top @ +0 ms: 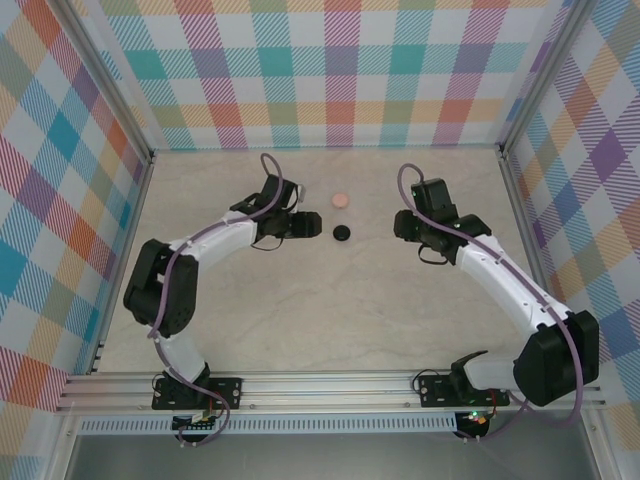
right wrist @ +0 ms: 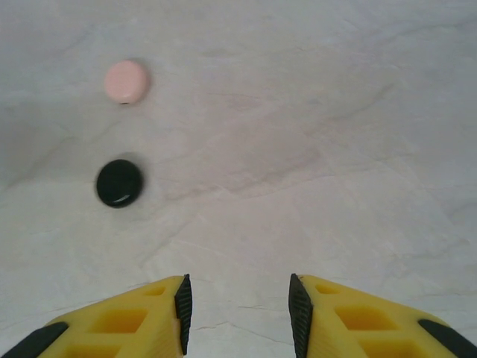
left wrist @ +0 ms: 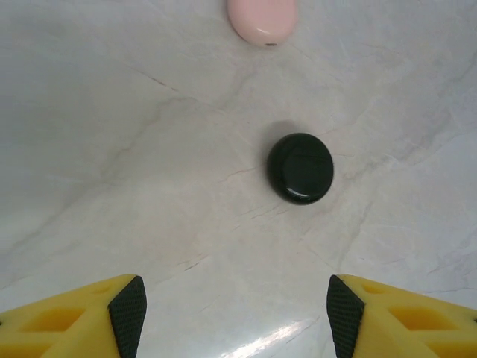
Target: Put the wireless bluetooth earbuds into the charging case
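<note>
The black case (left wrist: 300, 168) lies shut on the desk (left wrist: 112, 149) close ahead of the left hand (left wrist: 235, 306) at about one o'clock, with the pink case (left wrist: 262, 19) beyond at twelve; the right hand (right wrist: 238, 309) is farther off, and both hands are spread and empty, the left wider.

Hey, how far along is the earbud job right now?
Looks nearly done: the black case and the pink case lie shut on the table, apart. Whether earbuds sit inside is hidden. In hand: nothing; the left hand and right hand are open, empty. Left: possibly nothing.
</note>
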Robot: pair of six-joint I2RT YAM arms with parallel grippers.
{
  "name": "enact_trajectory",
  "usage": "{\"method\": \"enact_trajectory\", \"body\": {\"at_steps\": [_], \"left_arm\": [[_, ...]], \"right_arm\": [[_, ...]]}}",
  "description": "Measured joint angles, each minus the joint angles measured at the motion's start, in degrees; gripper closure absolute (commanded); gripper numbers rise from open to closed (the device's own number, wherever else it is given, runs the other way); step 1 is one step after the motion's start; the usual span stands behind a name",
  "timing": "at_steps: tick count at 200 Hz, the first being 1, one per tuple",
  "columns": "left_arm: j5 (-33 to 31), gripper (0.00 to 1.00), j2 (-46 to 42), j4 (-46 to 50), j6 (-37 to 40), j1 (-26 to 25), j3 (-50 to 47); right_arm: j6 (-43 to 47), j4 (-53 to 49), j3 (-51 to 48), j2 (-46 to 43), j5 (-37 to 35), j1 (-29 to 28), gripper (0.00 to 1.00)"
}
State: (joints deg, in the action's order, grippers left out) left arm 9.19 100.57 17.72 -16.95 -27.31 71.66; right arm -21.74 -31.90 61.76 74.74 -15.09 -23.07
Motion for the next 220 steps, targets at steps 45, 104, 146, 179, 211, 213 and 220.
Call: {"method": "enact_trajectory", "body": {"at_steps": [45, 104, 146, 179, 211, 213, 220], "left_arm": [[-8.76, 0.30, -8.11, 2.97, 3.15, 2.34, -5.51], [-19.37, 0.25, -18.03, 2.91, 5.90, 8.79, -14.16], [-25.05, 0.16, -18.69, -1.55, 9.49, 11.58, -18.78], [-26.99, 0.00, -18.51, -7.91, 12.92, 13.70, -22.16], [-26.82, 0.00, -18.18, -16.74, 16.35, 16.06, -26.69], [-26.75, 0.00, -18.08, -17.25, 16.52, 16.26, -26.93], [-26.49, 0.00, -17.62, -19.08, 17.25, 16.79, -27.71]], "right_arm": [[-0.81, -0.09, -2.23, 2.58, -11.30, 0.02, 0.57], [0.92, 4.22, -7.65, 3.96, -19.71, 3.78, 0.55], [3.91, 10.40, -12.74, 3.96, -18.47, 9.73, 0.50], [6.40, 18.86, -17.68, 3.19, -10.43, 15.65, 0.42], [9.20, 28.76, -23.23, 2.78, -2.08, 20.31, 0.37], [9.44, 29.53, -23.61, 2.78, -1.68, 20.48, 0.37], [10.45, 31.80, -24.76, 2.78, -0.46, 20.74, 0.36]]}}
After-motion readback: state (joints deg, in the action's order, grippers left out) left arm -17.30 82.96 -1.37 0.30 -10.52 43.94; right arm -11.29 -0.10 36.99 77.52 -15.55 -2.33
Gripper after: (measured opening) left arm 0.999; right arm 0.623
